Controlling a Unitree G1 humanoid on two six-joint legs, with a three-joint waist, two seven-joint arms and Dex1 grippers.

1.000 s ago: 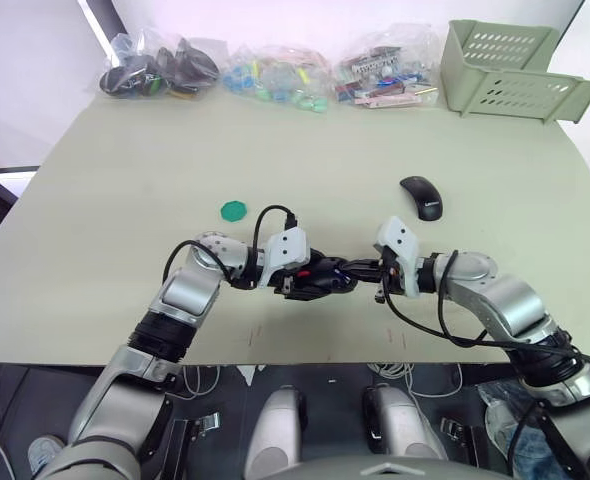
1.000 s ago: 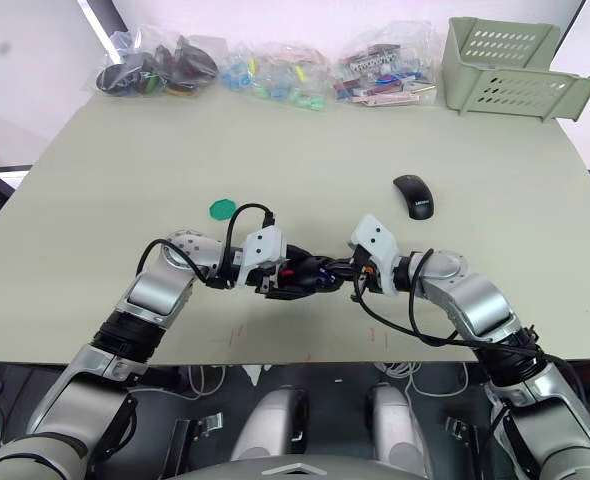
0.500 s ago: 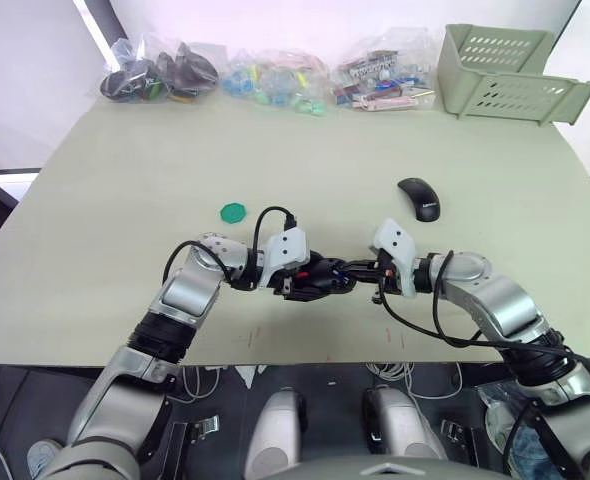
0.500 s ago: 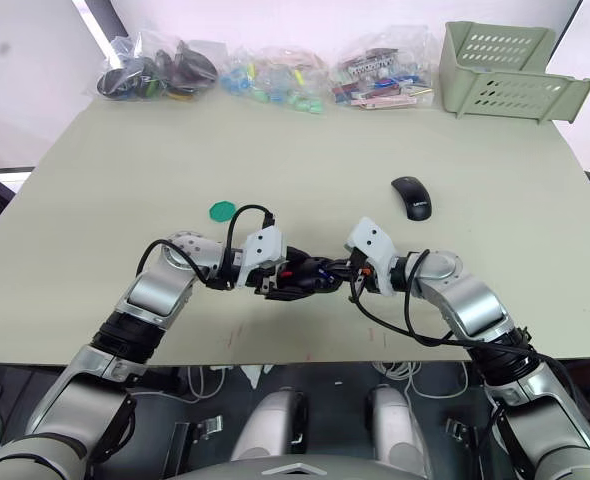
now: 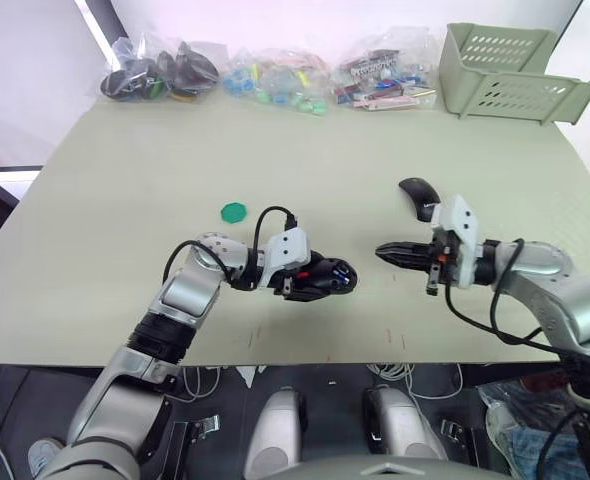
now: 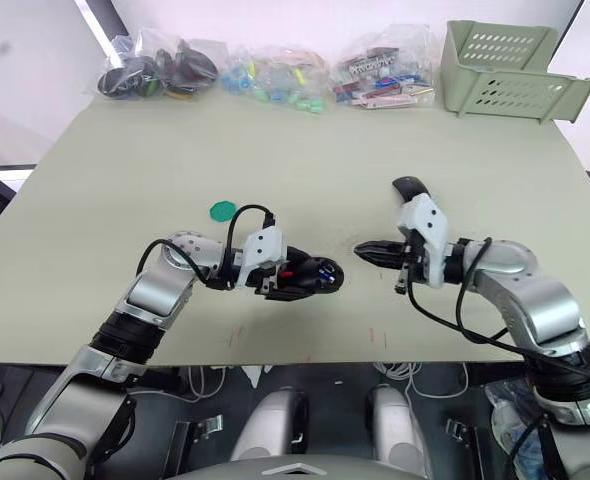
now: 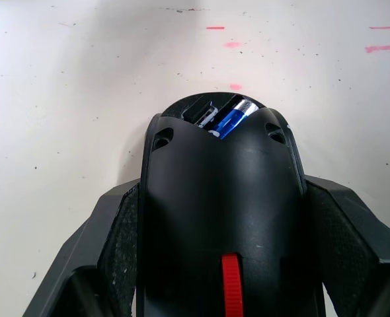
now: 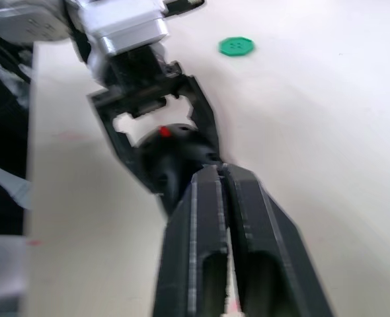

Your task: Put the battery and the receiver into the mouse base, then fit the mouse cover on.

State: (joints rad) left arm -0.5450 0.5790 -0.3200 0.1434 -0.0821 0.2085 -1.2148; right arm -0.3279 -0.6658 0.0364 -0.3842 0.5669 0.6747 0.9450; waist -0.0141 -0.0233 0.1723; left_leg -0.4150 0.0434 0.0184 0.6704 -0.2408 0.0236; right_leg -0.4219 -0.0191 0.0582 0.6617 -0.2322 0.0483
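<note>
left tool (image 5: 343, 280) grips mouse base (image 5: 320, 279), battery (image 7: 233, 117) seated | right tool (image 5: 387, 252) clenched, empty | mouse cover (image 5: 419, 193) on tabletop (image 5: 125, 180) just behind right tool, nearer arm

A pale greenish-beige table (image 5: 125, 180) fills most of the frame, its near edge low in the frame bearing a few faint red marks (image 5: 387, 333). Along the far edge at the top lie clear plastic bags (image 5: 275, 75) of small parts, with a pale green perforated basket (image 5: 510, 70) at the upper right. Behind the table stands a bright white wall (image 5: 25, 70), crossed by a dark diagonal bar (image 5: 100, 25) at the upper left.
</note>
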